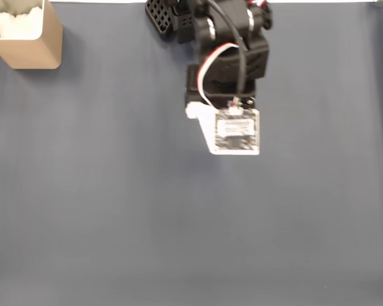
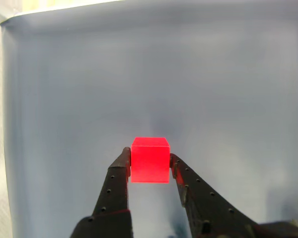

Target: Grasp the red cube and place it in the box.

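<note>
Blue-grey cloth covers the tabletop [image 1: 115, 210] edge to edge in the fixed view. Box [image 1: 27, 35], tan with white material inside, stands at the top left corner of that view, well apart from the black arm [image 1: 226, 51] at top centre. In the wrist view the pincer [image 2: 150, 166] is clenched on the red cube [image 2: 149, 159], one black finger [image 2: 120, 171] pressed to each side face. Cube sits upright between the tips.
</note>
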`<state>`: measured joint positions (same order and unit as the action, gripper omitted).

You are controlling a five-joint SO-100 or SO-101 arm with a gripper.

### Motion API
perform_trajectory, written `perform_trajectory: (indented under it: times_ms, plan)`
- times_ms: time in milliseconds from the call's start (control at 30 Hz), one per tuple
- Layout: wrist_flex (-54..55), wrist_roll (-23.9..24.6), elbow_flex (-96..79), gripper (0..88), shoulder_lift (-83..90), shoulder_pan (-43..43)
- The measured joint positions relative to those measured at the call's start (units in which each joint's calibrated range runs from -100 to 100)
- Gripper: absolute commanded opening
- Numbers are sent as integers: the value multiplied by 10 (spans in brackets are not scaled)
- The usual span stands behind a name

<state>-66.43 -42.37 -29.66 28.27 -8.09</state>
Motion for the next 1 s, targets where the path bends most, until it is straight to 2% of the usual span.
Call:
perform_trajectory:
  times_ms: [300, 767, 1000]
  plan:
    - [-41, -10, 0, 0, 72, 88]
    - [-55, -14, 0, 0, 128, 270]
    - [-66, -14, 0, 0, 161, 324]
